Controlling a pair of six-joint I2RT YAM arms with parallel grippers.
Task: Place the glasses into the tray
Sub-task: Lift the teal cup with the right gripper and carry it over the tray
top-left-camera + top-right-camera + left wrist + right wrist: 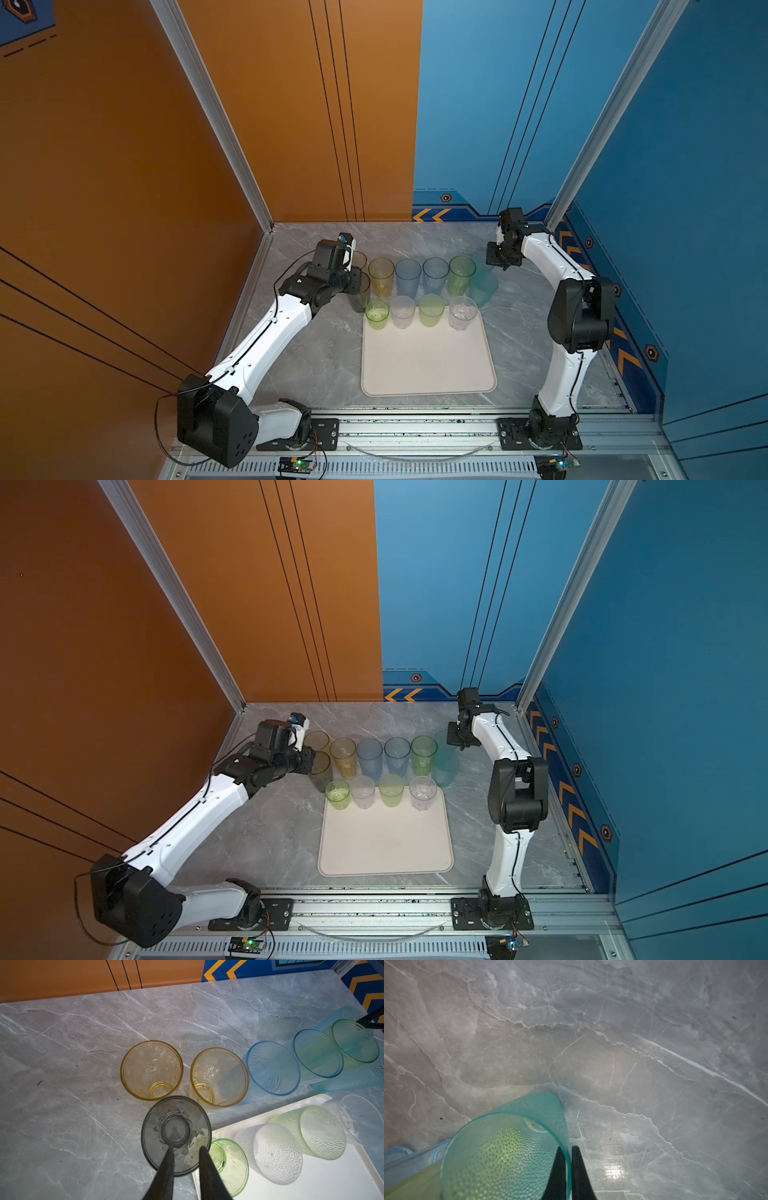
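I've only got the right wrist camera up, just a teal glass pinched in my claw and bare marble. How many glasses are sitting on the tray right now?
Observer: Four: a green glass, a frosted glass, a pale green glass and a clear glass, in a row along the far edge of the tray.
Operator: Where's the left claw?
Observer: The left claw is at the smoky grey glass, on the table by the tray's far-left corner. Its tips are slightly apart over the mouth, and it isn't gripping.
Operator: Anything close to my glass?
Observer: A second teal glass stands just robot-side of your teal glass.
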